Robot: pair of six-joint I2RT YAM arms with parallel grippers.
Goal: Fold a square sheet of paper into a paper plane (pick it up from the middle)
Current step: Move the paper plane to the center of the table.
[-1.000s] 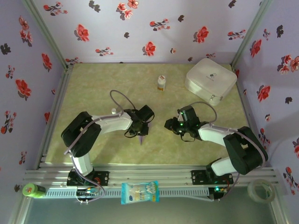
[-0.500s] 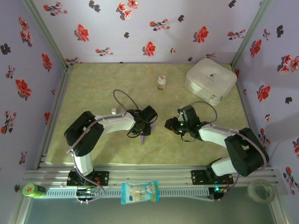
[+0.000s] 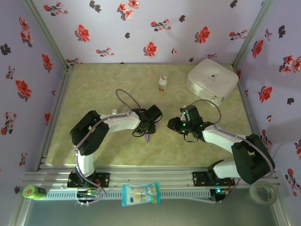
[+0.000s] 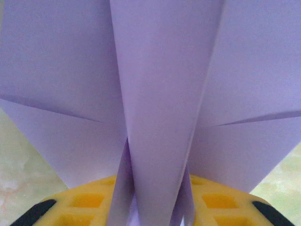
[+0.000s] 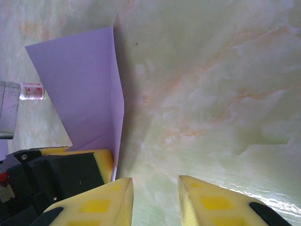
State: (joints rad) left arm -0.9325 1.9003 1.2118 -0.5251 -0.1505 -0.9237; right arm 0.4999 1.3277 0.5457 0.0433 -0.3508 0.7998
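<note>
The paper plane (image 3: 148,137) is at the middle of the surface (image 3: 94,89), at the tip of the left gripper (image 3: 149,126). In the left wrist view its folded ridge goes down between the two yellow fingers (image 4: 89,201), with a wing flap spreading to each side. The ridge sits between the jaws, but I cannot tell if they pinch it or only stand around it. The right gripper (image 5: 155,190) is just beside it, low over the surface. Its jaws are parted and there is nothing between them.

For the handling, I judge the plane to be very light and thin. It is stiff only along the creases. A hard squeeze on a wing would bend or crush it, and smooth paper can slide out of the pads. So I would take it on the ridge, where several layers lie together, near the middle of its length, and not on the loose flaps.

For the direction, in the top view only a small pointed piece shows under the left gripper, and it points toward the near edge. So I judge that the long axis runs about from far to near. In the left wrist view the ridge runs straight away from the jaws. In the right wrist view the paper seems to stand on its edge beside the left finger, throwing a shadow. I cannot tell surely which end is the nose.
</note>
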